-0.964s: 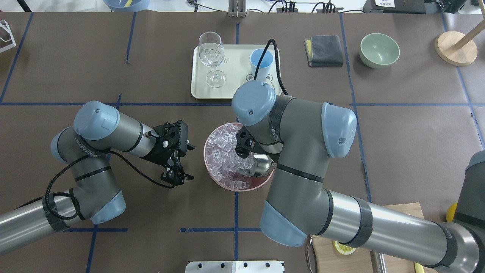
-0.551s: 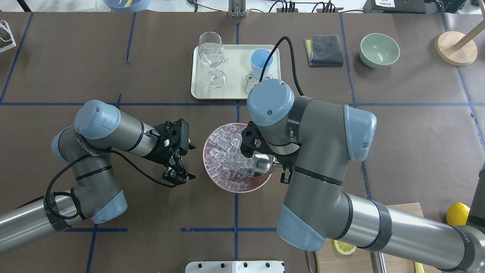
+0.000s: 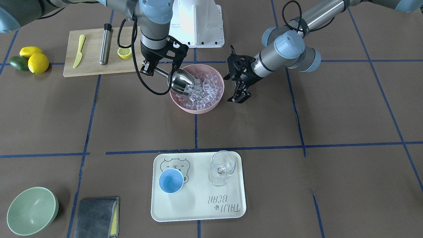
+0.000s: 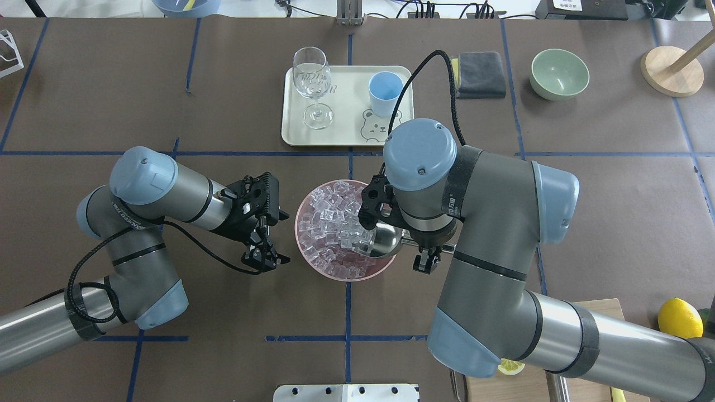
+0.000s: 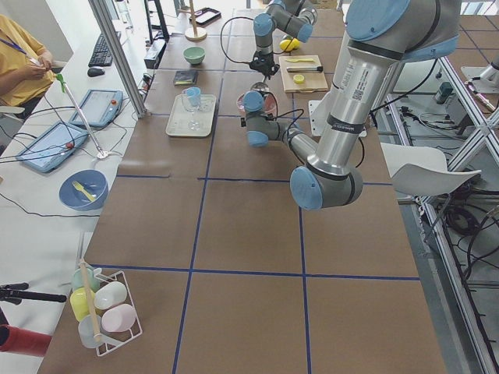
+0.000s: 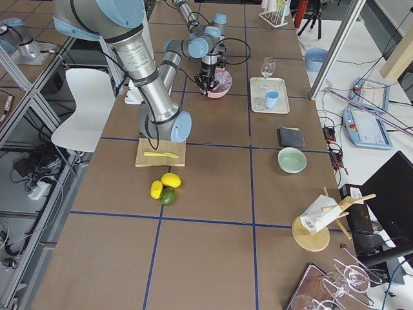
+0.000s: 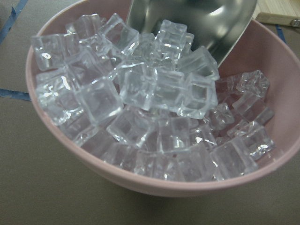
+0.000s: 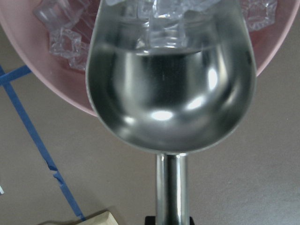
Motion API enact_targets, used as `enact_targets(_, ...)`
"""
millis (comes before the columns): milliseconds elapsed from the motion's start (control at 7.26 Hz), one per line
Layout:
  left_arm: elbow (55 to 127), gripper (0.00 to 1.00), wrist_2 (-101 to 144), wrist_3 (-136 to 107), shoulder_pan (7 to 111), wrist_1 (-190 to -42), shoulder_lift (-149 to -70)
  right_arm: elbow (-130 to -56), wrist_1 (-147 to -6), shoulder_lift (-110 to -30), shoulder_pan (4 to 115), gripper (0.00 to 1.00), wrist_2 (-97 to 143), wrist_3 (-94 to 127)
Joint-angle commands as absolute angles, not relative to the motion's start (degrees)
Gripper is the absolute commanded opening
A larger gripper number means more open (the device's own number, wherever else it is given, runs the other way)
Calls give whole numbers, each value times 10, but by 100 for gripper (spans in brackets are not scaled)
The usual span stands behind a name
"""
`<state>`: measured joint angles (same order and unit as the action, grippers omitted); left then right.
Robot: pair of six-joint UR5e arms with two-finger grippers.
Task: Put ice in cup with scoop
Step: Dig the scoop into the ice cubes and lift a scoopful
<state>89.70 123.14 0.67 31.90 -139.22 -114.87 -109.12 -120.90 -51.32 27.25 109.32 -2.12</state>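
A pink bowl [image 4: 335, 273] full of ice [image 4: 329, 223] stands mid-table. My right gripper [image 4: 424, 259] is shut on the thin handle of the steel scoop [image 4: 385, 240]. The scoop's trough lies tilted into the ice at the bowl's right side, with cubes at its mouth [image 8: 159, 9]. In the front view the scoop [image 3: 180, 81] dips into the bowl [image 3: 195, 110] from my right gripper [image 3: 148, 67]. My left gripper [image 4: 262, 257] is open and empty beside the bowl's left rim, its camera facing the ice [image 7: 140, 93]. The light-blue cup [image 4: 385, 89] stands empty on a cream tray [image 4: 346, 131].
A clear stemmed glass [image 4: 311, 84] shares the tray. A grey cloth [image 4: 477, 72] and a pale-green bowl [image 4: 559, 72] lie at the far right. A cutting board [image 3: 96, 66] with knife, steel cylinder and lemon half lies near my right arm, with lemons [image 3: 34, 59] beside it.
My right arm has turned a little, the scoop staying in the ice at the bowl's right side. The left gripper has hardly moved.
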Motion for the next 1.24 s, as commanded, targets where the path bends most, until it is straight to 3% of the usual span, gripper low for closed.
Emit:
enact_targets(0,897,100,1231,7,319,-1392,-1148,-1092,-1160,-533,265,0,1094,10)
enact_targets(1102,897,100,1231,6,319,-1392,-1148,-1122,-1044,-579,264,0,1100,106)
